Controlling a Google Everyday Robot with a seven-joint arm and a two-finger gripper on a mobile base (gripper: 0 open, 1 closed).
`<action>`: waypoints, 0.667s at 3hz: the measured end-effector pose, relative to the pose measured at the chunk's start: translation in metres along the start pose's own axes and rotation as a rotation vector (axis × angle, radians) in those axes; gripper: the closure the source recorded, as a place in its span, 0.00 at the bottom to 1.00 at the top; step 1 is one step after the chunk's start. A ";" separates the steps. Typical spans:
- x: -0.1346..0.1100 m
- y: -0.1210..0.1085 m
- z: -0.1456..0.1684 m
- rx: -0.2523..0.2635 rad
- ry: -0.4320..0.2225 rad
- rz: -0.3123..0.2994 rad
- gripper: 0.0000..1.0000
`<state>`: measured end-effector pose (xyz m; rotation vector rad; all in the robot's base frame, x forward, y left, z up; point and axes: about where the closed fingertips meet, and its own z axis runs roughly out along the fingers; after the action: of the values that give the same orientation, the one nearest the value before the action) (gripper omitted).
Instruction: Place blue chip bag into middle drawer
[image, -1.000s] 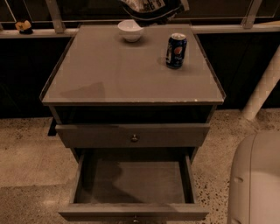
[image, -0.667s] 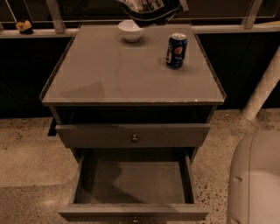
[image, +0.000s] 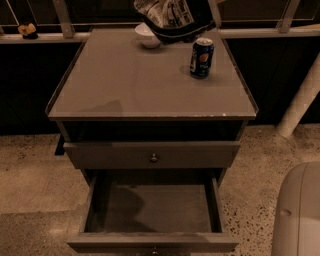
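**Risk: the bag falls short of the drawer**

Camera view: the blue chip bag (image: 167, 15) hangs at the top centre of the frame. The gripper's fingers are out of frame, and I cannot tell whether they are clamped on the bag. The middle drawer (image: 155, 210) stands open at bottom centre. Coming forward, I judge the bag could clip the soda can (image: 201, 58) or white bowl (image: 148, 36). Let go early, it would land on the cabinet top (image: 140, 85) or snag the upper drawer front (image: 110, 155).
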<state>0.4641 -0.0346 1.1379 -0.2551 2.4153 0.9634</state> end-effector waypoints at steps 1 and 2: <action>0.020 0.013 0.008 -0.008 0.057 0.025 1.00; 0.070 0.061 -0.013 -0.022 0.067 0.036 1.00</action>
<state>0.3780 0.0020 1.1436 -0.2568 2.4788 1.0127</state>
